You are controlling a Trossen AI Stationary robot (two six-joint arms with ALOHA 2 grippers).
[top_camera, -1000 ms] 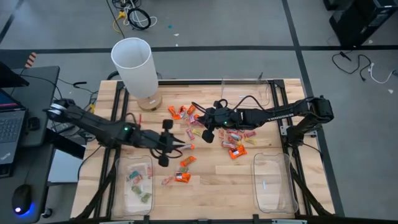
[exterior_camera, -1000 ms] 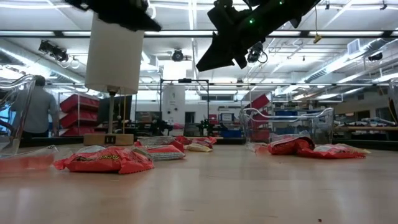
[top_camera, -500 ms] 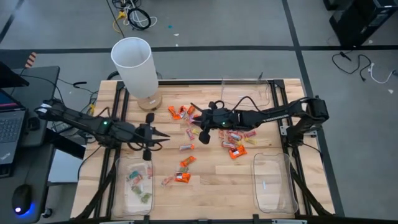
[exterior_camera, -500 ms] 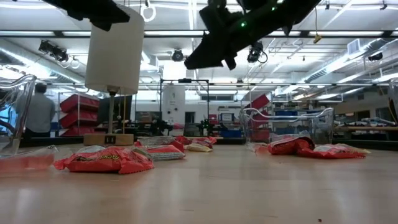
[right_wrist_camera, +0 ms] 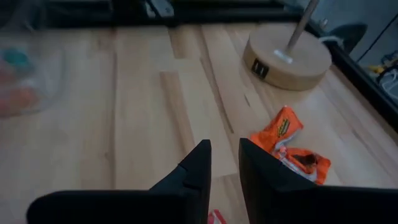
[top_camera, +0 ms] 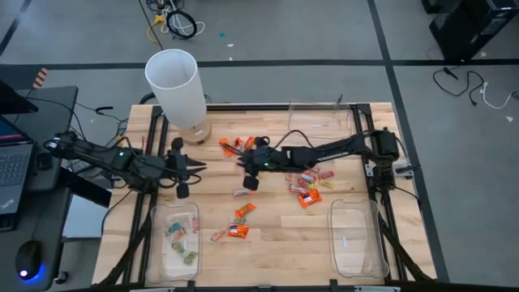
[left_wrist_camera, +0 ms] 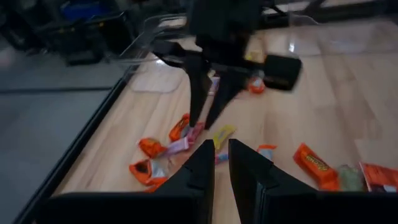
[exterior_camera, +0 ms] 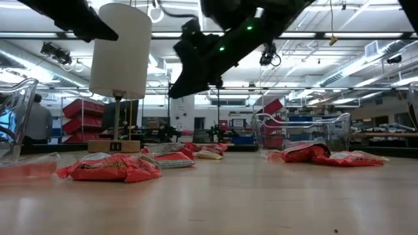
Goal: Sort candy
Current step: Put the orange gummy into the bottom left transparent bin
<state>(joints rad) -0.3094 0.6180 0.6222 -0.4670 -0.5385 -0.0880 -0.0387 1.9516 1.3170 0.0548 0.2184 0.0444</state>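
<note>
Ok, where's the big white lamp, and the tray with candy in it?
lamp (top_camera: pixel 173 83), high view, on the white shade's side.
tray with candy (top_camera: pixel 156 243), high view, on its left rim.

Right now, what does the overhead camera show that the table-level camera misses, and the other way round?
Only the overhead view shows the laptop left of the table, and the tray already holding candy. Only the table-level view shows the room behind, with a person standing at far left. Both show the white lamp, scattered orange candy on the table, and two dark arms above it.
</note>
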